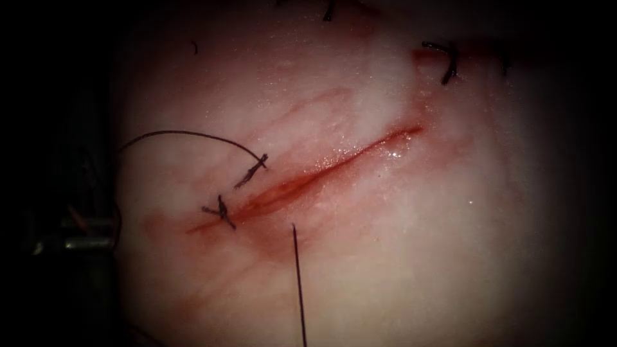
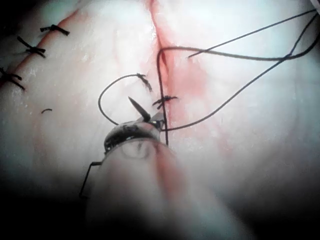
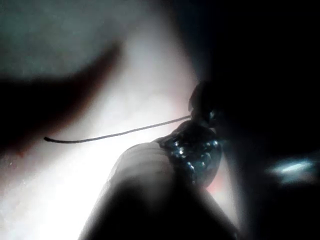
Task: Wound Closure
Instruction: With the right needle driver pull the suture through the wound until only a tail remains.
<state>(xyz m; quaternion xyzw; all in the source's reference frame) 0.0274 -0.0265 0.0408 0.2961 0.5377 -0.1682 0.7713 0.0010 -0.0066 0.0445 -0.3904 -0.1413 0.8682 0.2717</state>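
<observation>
The tissue (image 1: 398, 244) carries a red cut (image 1: 334, 164) that runs from lower left to upper right. Two knotted stitches (image 1: 222, 212) cross its lower left end. My left tool (image 2: 156, 120) hovers just short of these stitches, its jaws open, with no needle seen between them. One jaw's dark point sticks out sideways, clear of the tissue. From the second stitch (image 1: 252, 171) a thread (image 1: 186, 133) arcs away to the left of the cut. My right tool (image 3: 200, 107) is shut on a thread (image 3: 115, 134). That thread's free end (image 1: 294, 226) lies right of the cut.
Older stitches (image 1: 448, 61) sit on another closed cut at the upper right. Long slack thread (image 2: 240, 87) loops over the tissue beside the cut. Metal bars (image 1: 87, 241) stand in the dark off the tissue's left edge.
</observation>
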